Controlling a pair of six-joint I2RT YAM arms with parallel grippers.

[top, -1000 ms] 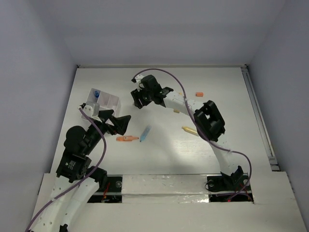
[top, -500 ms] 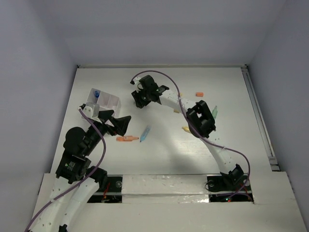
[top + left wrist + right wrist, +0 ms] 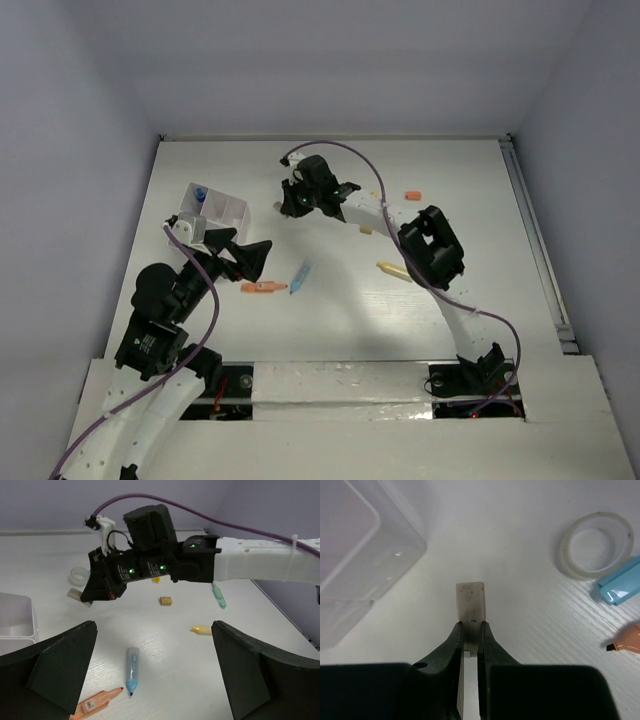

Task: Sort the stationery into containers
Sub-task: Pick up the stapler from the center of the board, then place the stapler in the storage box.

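Note:
My right gripper (image 3: 470, 629) is shut on a small white eraser (image 3: 470, 600), low over the table just right of the white divided container (image 3: 355, 540). From above, the right gripper (image 3: 286, 206) sits beside the container (image 3: 232, 212), which holds a blue-capped bottle (image 3: 200, 194). A clear tape roll (image 3: 595, 545) lies close by. My left gripper (image 3: 154, 630) hangs open and empty above a blue marker (image 3: 132, 670) and an orange marker (image 3: 97, 702). The left gripper (image 3: 246, 258) is near the container's front corner.
A yellow marker (image 3: 201, 629), a green pen (image 3: 218, 595) and a small tan eraser (image 3: 165, 600) lie right of centre. A small orange piece (image 3: 412, 195) lies further back. The right arm (image 3: 430, 245) stretches diagonally across the table.
The right gripper's fingers have closed onto the white eraser. Its forearm swung slightly left, then back to the right. The left arm has not moved.

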